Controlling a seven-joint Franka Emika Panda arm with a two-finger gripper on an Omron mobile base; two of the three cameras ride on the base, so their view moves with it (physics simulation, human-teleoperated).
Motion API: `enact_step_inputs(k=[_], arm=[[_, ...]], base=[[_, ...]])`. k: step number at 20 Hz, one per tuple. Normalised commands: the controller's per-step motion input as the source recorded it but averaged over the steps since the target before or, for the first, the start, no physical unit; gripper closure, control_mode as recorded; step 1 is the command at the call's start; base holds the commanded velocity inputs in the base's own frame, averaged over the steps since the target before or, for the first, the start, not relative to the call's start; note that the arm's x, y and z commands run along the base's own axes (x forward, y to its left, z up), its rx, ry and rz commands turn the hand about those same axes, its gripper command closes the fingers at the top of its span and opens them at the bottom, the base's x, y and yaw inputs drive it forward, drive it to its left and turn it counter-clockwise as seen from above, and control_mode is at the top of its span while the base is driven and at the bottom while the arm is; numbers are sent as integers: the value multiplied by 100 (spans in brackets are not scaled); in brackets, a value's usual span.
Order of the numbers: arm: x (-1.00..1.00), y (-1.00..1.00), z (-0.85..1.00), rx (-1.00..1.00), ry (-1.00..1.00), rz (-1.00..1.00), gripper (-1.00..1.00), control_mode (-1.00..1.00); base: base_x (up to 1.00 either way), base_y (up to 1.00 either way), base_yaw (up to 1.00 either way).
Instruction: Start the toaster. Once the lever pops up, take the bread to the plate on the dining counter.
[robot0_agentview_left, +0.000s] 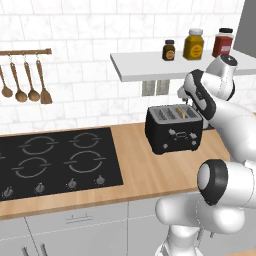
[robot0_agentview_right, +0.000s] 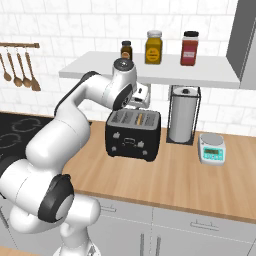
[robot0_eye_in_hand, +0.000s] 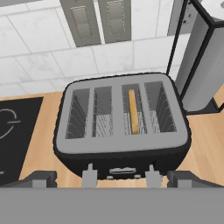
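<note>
My claw (robot0_eye_in_hand: 112, 180) hangs above the toaster (robot0_eye_in_hand: 120, 127) with fingers spread apart, gripping nothing; the bread (robot0_eye_in_hand: 133, 112) stands in a right-hand slot.

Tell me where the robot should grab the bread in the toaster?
Probably by the bread's top edge, coming straight down from above. It stands upright on edge in one slot of the toaster, the third from the left in the hand view, so the slot walls hide its sides. The fingers would close across its thin faces. The gripper is open over the toaster's front.
</note>
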Motion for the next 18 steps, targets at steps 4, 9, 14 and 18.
enact_step_inputs(k=[4, 9, 14, 18], arm=[[0, 0, 0, 0, 0, 0, -100, -100], [0, 0, 0, 0, 0, 0, -100, -100], [0, 0, 0, 0, 0, 0, -100, -100], [0, 0, 0, 0, 0, 0, -100, -100]], base=[[0, 0, 0], [0, 0, 0], [0, 0, 0], [0, 0, 0]])
